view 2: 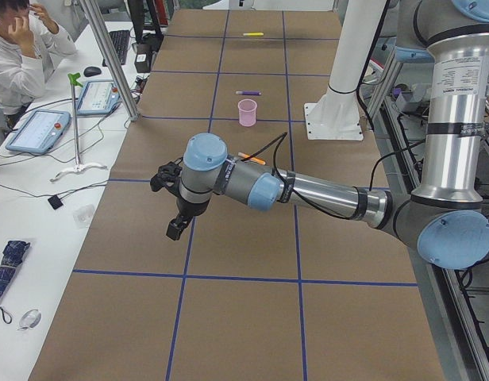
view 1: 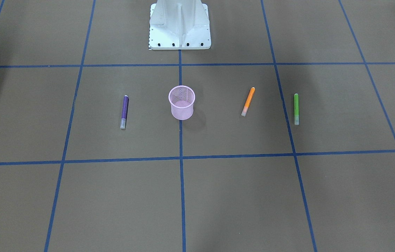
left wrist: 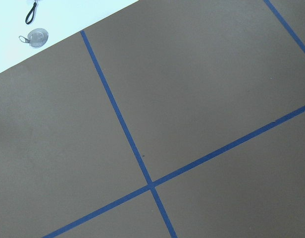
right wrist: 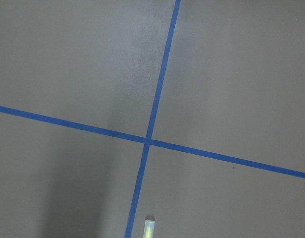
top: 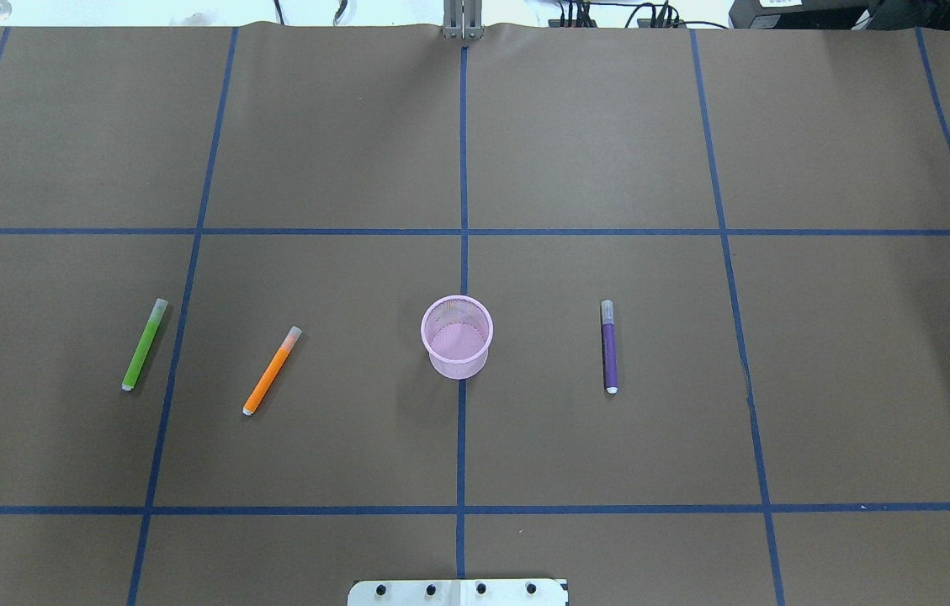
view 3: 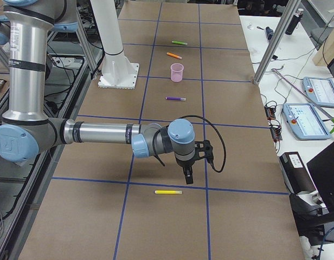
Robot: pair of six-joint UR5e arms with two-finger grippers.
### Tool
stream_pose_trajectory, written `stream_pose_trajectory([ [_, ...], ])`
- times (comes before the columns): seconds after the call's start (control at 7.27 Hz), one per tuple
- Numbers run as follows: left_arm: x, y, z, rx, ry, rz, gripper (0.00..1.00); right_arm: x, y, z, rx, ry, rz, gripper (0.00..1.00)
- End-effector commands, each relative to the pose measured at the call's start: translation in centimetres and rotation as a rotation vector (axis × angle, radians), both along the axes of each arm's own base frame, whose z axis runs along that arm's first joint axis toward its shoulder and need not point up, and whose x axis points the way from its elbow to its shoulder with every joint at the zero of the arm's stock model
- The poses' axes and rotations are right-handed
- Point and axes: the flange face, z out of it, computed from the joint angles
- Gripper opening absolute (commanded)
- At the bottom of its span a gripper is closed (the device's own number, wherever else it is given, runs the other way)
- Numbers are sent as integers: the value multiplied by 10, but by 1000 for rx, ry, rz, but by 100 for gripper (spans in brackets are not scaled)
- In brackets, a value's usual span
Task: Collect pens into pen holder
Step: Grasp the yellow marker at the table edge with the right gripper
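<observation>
The pink mesh pen holder stands upright at the table's middle, also in the front view. The purple pen lies to its right. The orange pen and the green pen lie to its left. The yellow pen lies far out on the robot's right, and its tip shows in the right wrist view. My right gripper hangs well above the yellow pen. My left gripper hangs over bare table far on the left. I cannot tell whether either is open.
The white robot base stands at the table's near-robot edge. Blue tape lines grid the brown table. A side bench with tablets, a seated person and metal posts runs along the far edge.
</observation>
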Motion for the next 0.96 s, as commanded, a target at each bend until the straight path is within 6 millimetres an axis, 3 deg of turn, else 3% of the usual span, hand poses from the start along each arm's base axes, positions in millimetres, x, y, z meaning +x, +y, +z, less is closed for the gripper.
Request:
stream_pose_trajectory([
  [0.0,1,-1,-3,10,0,1,100,-27,7,63,0,1,28,99],
  [0.14,1,-1,-4,11,0,1,100,-51,15,94,-3,-32,66,98],
  [0.28,1,-1,-8,19,0,1,100,-58,28,125,20,-42,68,97],
  [0.69,0,-3,-7,50,-1,-1,100,-95,31,133,9,31,58,81],
  [0.83,0,-3,-7,52,-1,-1,100,-93,40,140,-7,33,57,70],
])
